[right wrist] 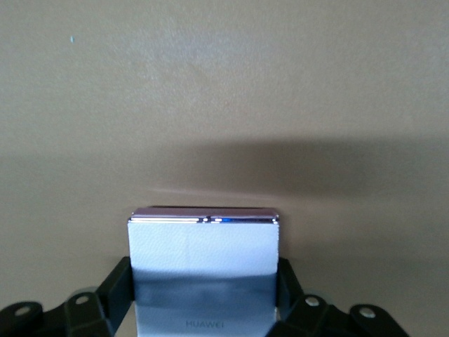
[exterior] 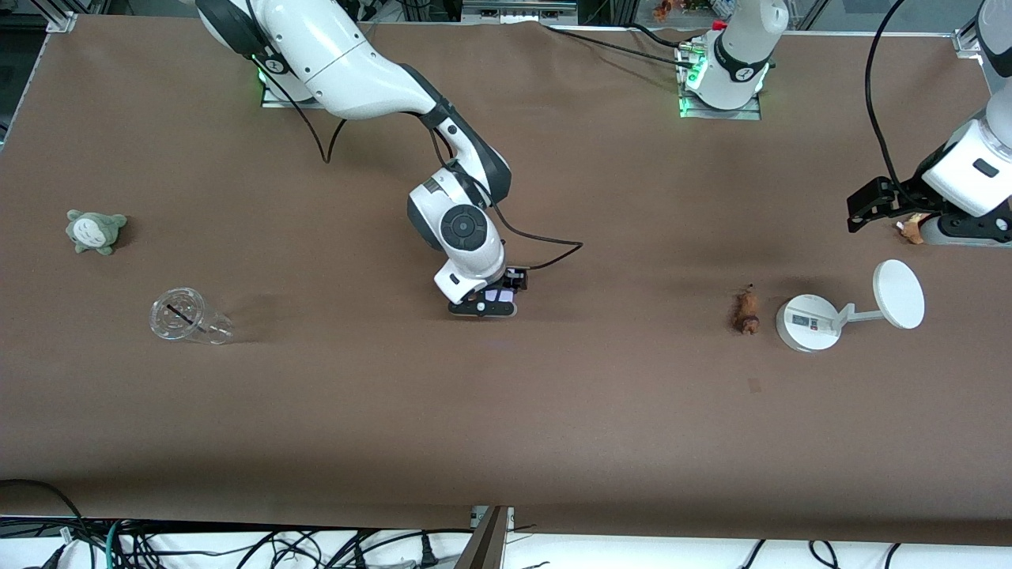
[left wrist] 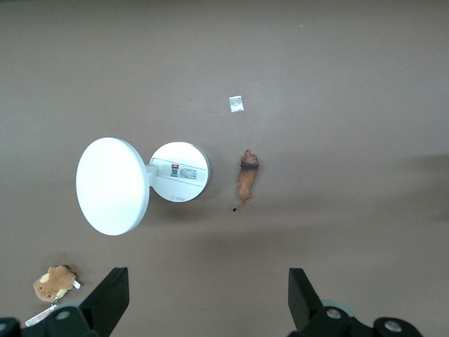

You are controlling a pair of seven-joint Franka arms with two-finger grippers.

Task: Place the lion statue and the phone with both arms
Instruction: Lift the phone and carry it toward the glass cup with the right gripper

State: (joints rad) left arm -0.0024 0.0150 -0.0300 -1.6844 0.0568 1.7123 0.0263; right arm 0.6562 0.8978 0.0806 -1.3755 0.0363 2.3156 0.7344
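My right gripper (exterior: 494, 303) is shut on the phone (exterior: 500, 295), a lavender-white slab with a purple edge, and holds it low over the middle of the table. In the right wrist view the phone (right wrist: 203, 246) sits between the two black fingers of that gripper (right wrist: 203, 288). The lion statue (exterior: 745, 312), a tiny reddish-brown figurine with a dark tail tip, lies on the table toward the left arm's end, beside a white stand. It also shows in the left wrist view (left wrist: 246, 177). My left gripper (exterior: 901, 207) is open and empty, up in the air at that end (left wrist: 207, 302).
A white round-based stand (exterior: 808, 322) with a disc (exterior: 899, 294) stands beside the lion (left wrist: 179, 170). A brown plush with a tag (exterior: 911, 229) lies under the left hand (left wrist: 54, 282). A grey-green plush (exterior: 95, 231) and a clear cup standing upright are toward the right arm's end.
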